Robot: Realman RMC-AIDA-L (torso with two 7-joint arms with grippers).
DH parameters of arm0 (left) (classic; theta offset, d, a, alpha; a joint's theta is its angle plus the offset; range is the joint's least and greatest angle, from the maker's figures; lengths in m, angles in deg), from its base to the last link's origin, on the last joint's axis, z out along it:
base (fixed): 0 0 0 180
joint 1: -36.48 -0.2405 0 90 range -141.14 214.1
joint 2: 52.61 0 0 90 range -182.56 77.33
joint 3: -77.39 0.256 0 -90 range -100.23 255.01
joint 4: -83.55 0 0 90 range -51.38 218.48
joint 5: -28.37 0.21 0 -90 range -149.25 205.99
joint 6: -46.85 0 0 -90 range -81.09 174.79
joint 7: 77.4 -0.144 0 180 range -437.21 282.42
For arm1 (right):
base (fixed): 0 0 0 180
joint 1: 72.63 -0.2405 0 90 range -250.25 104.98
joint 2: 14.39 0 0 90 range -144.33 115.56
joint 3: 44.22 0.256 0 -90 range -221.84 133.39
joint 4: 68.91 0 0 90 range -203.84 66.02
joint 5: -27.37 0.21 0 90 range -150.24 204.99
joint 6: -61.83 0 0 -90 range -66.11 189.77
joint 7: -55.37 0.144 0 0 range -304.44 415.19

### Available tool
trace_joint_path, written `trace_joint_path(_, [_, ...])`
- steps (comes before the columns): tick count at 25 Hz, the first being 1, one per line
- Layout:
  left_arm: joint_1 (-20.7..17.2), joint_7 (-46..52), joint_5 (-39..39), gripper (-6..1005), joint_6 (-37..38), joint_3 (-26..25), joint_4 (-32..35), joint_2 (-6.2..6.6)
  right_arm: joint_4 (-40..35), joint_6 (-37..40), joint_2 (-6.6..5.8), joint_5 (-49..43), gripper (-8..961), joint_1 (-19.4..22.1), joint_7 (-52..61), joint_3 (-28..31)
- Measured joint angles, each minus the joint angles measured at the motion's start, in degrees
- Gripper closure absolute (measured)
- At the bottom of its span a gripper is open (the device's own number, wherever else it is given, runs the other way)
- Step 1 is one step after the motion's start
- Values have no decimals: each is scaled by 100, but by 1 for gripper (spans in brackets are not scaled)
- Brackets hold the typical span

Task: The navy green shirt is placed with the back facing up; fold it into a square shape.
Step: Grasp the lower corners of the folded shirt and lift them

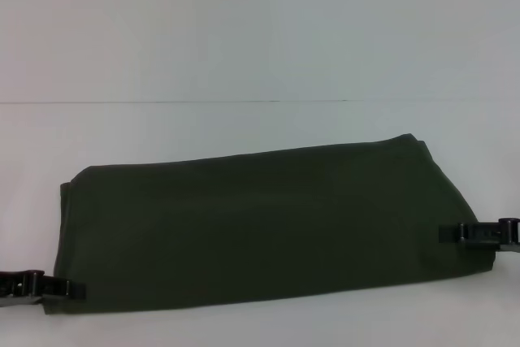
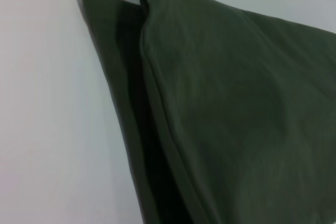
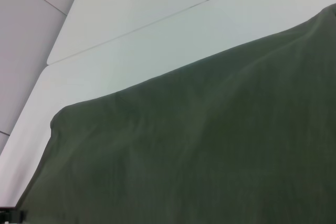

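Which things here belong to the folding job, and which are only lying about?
Belong to the job:
- shirt, folded into a long strip
- left gripper, at the shirt's near left corner
- right gripper, at the shirt's right edge

Only lying about:
- nothing; only the white table under the shirt

Parts you cannot see

The left hand (image 1: pixel 71 288) and the right hand (image 1: pixel 447 233) are both cut off by the sides of the head picture, so only their dark tips show at the shirt (image 1: pixel 260 229) edges, and you cannot tell if they pinch it. Both wrist pictures cut the shirt off. Its underside is hidden against the worktop (image 1: pixel 244 54).
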Motion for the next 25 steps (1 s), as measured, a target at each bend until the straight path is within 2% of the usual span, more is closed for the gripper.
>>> trace_joint_path(3, [9,-9,0,494,-5,1,5,-4,-21,2,-2,0,25,-1,74,19])
trace_joint_path(6, [17,3,0,573,-11,0,3,-3,-78,50,-54,0,25,-33,352,23])
trace_joint_path(9, [33,23,0,695,-6,-5,3,9,-279,124,-214,-72,25,-131,913,6])
trace_joint_path(14, [70,26,-1,875,2,-29,4,20,-527,199,-569,-749,25,-446,1842,0])
trace_joint_path(16, [83,26,0,941,-4,-20,3,24,-537,207,-631,-1035,25,-570,2005,20])
trace_joint_path(19, [95,22,-1,946,27,-7,4,29,-527,233,-608,-1480,26,-746,2111,-16])
trace_joint_path(25, [94,26,-1,949,59,2,2,34,-470,151,-301,-2051,32,-860,2059,-4])
